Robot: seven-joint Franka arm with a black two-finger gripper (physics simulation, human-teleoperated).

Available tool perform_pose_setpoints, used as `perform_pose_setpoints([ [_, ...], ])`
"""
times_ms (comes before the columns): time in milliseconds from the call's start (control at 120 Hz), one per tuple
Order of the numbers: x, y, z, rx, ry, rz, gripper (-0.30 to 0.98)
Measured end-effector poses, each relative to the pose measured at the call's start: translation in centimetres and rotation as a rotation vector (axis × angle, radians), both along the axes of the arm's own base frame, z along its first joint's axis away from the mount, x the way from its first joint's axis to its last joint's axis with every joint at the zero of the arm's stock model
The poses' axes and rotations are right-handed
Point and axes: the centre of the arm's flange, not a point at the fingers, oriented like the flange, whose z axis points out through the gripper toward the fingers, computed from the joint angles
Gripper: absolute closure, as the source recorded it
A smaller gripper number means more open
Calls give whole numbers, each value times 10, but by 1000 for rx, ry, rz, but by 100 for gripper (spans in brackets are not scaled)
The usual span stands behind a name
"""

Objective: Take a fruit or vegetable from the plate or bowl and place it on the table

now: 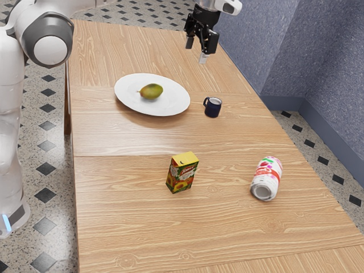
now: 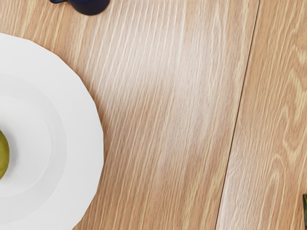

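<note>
The mango [image 1: 151,91] is 1 plump, oval fruit, olive green and yellow with a brownish-red tinge, its small stem end toward the exterior view's left; it lies in the shallow middle of the round white plate [image 1: 131,104], in the upper left of that frame, with pale surface all around it and the wide rim beyond; in the wrist view a curved part of its green skin stands out against the white.

The black 2-finger gripper [image 1: 196,50] is in the exterior view's upper part, right of centre, above the wooden table; its 2 fingers stand apart, released, with nothing between them, and it is apart from the mango.

The plate's outer edge is made of short straight facets; the small dark-blue mug [image 1: 213,107] stands upright just beside it on the exterior view's right, handle toward the plate; the light-brown wood-grain table [image 1: 125,139] has bare wood from the plate down to the upright yellow, red and green juice carton [image 1: 182,173] in the lower centre, with 1 thin seam crossing that room; more bare wood lies between the carton and the white-and-red can [image 1: 266,178], on its side at lower right; at upper left, a bare strip separates the plate from the table's edge.
</note>
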Motion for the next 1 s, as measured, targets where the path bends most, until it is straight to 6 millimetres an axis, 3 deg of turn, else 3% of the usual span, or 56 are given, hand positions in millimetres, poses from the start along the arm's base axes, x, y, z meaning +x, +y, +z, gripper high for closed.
perform_pose_setpoints([
  [183, -1, 0, 2, -3, -4, 0, 0],
  [208, -5, 0, 9, -10, -17, 0, 0],
  [258, -30, 2, 49, -14, -97, 4, 0],
  [300, -46, 10, 70, -15, -139, 20, 0],
  [350, -58, 25, 80, -13, -157, 51, 0],
  [417, -65, 50, 78, -6, -148, 106, 0],
  [583, -72, 147, 40, 11, -69, 306, 0],
  [633, -76, 166, 34, 14, -60, 344, 0],
  [858, -60, 169, 5, -1, -24, 341, 0],
  [1000, -65, 180, -72, -54, 63, 350, 0],
])
